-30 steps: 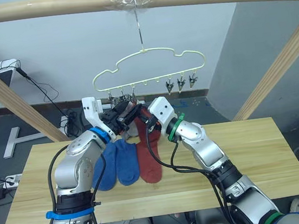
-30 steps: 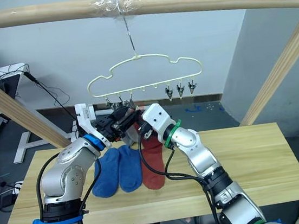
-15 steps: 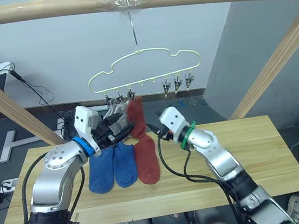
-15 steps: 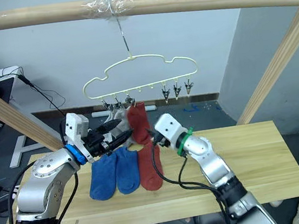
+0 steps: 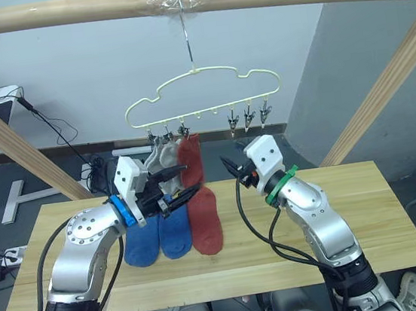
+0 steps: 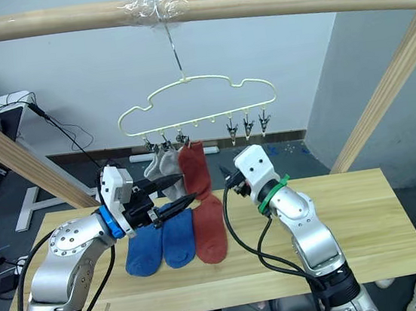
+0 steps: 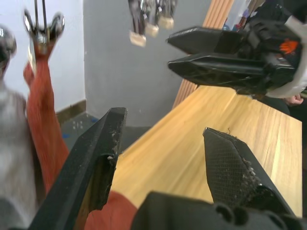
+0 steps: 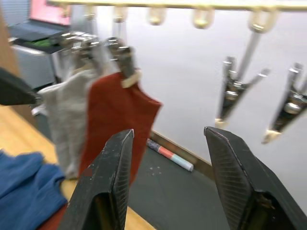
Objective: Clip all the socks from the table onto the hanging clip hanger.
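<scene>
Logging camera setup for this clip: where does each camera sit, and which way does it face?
Left and right eye views: head stereo pair, looking down over both arms at the table and clip hanger.
Left wrist view: along the open left end effector toward the right end effector.
Right wrist view: along its open fingers toward the clipped rust-red sock, shared by all views.

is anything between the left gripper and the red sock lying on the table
Nothing visible blocks it. The open left gripper hangs well above the red sock on the table, with only air between them. The two blue socks lie beside that sock toward the robot's left, and the already clipped red sock hangs just behind the gripper.
</scene>
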### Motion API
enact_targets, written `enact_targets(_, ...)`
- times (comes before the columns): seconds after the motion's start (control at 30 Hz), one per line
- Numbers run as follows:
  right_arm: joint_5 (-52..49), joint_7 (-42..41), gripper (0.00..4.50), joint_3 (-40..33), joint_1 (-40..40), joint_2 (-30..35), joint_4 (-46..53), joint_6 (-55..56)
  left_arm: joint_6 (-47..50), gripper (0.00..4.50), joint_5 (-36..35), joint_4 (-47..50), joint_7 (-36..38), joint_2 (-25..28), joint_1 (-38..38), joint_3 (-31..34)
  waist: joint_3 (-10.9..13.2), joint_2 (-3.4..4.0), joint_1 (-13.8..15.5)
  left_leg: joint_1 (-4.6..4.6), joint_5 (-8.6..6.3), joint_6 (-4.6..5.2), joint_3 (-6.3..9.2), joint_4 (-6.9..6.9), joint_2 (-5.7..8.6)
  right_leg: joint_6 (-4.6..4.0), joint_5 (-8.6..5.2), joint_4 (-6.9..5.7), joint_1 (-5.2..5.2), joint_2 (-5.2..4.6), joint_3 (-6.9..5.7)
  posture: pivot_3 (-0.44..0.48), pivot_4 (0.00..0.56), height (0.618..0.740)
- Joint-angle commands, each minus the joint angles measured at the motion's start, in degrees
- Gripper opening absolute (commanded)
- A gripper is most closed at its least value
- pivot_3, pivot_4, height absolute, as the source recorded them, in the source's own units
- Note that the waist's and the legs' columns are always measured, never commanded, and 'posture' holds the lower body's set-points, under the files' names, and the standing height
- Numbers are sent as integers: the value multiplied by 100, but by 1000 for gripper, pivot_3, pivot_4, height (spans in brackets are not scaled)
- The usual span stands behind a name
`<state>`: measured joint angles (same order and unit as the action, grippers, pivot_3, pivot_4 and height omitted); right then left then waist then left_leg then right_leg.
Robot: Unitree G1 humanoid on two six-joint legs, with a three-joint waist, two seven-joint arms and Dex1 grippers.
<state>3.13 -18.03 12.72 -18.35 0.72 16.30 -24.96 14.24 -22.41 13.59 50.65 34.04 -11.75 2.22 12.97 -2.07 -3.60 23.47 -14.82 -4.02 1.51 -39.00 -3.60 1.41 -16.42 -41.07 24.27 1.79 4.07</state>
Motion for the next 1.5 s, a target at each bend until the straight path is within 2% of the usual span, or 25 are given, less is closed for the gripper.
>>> enact_targets(0.03, -230, 189, 2431, -195, -257, -186, 154, -230, -144, 2943, 35, 111, -12, -58, -158, -73, 0, 0, 0, 0, 0, 0, 0, 0, 0, -2, 1, 0, 0, 0, 0, -46, 168, 694)
enact_targets(0.47, -485, 603, 2431, -584, -966, -423, -431, -536, -172, 2943, 79, 59, -72, -214, -408, -114, -2, -1, 25, 1, 0, 0, 1, 0, 0, -8, 5, 0, 1, 0, -2, -37, 155, 694)
enact_targets(0.93, -610, 598, 2431, -608, -1506, -399, -940, -237, -265, 2943, 144, -30, -119, -341, -470, -190, -2, -1, 26, 12, 0, 1, 1, 1, 0, -12, 7, -1, 10, 0, -3, -36, 149, 694)
enact_targets(1.47, -851, 630, 2431, -692, -1721, -510, -1194, -65, -348, 2943, 62, -157, -68, -517, -563, -206, -3, 0, 29, 16, 0, 0, 3, 1, 0, -13, 8, -2, 11, -1, -5, -28, 146, 694)
enact_targets(1.5, -876, 646, 2271, -727, -1735, -536, -1214, -59, -350, 2943, 63, -156, -68, -531, -558, -210, -3, -1, 29, 16, 0, 0, 4, 1, 0, -12, 8, -2, 11, -1, -6, -28, 146, 694)
